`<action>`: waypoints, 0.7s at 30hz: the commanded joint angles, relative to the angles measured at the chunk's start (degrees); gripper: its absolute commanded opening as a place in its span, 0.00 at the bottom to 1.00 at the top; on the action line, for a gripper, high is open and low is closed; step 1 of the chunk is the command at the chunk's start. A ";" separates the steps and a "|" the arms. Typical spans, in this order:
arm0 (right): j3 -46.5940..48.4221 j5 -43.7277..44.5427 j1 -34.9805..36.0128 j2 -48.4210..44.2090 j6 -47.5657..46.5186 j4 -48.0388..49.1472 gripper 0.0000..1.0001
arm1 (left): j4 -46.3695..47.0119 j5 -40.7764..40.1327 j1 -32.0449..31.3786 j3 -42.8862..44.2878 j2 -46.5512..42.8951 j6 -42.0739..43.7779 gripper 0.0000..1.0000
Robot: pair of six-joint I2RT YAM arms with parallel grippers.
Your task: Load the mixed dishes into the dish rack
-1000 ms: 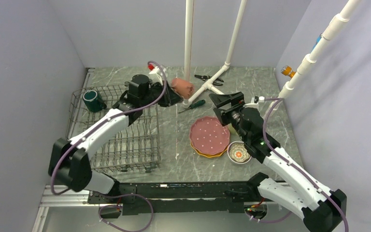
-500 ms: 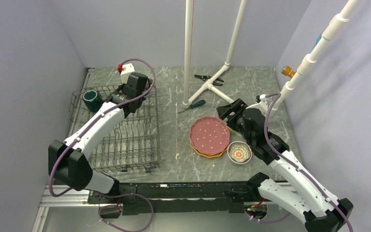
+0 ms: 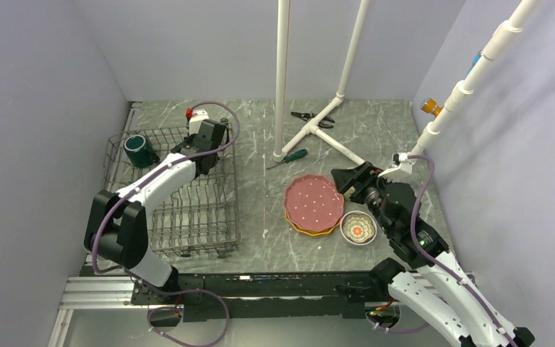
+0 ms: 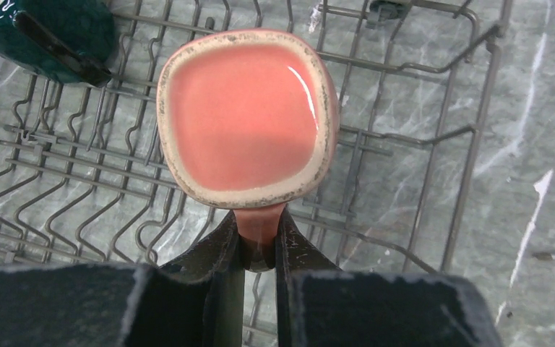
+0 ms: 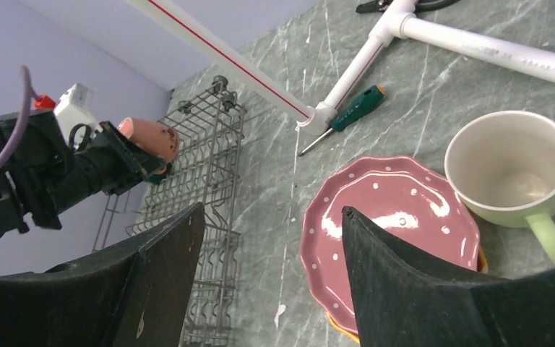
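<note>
Just inside dish rack (image 3: 188,217) rim, mug (image 4: 246,116)

Left arm (image 3: 155,184) and right arm (image 3: 444,264) look identical on my feed: white shells, chunky black joints, matte black jaws, purple cable (image 5: 24,94) along each.

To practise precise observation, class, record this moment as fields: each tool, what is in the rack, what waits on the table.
left tool: shut on the salmon mug, by its handle, over the dish rack
right tool: open, empty, near the pink plate
in rack: dark green mug
on table: pink plate on yellow-orange plate, light green mug, floral bowl
</note>
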 commanded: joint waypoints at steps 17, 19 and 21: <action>-2.64 8.83 -0.03 -8.79 -12.26 -0.55 0.75 | -4.32 7.66 15.14 16.20 19.11 -9.37 0.00; -2.41 9.14 -0.06 -8.93 -12.36 -1.03 0.75 | -5.16 7.61 16.01 17.34 20.59 -10.73 0.00; -2.22 9.51 -0.08 -8.98 -12.52 -1.39 0.75 | -7.13 7.31 16.76 18.54 21.74 -12.98 0.00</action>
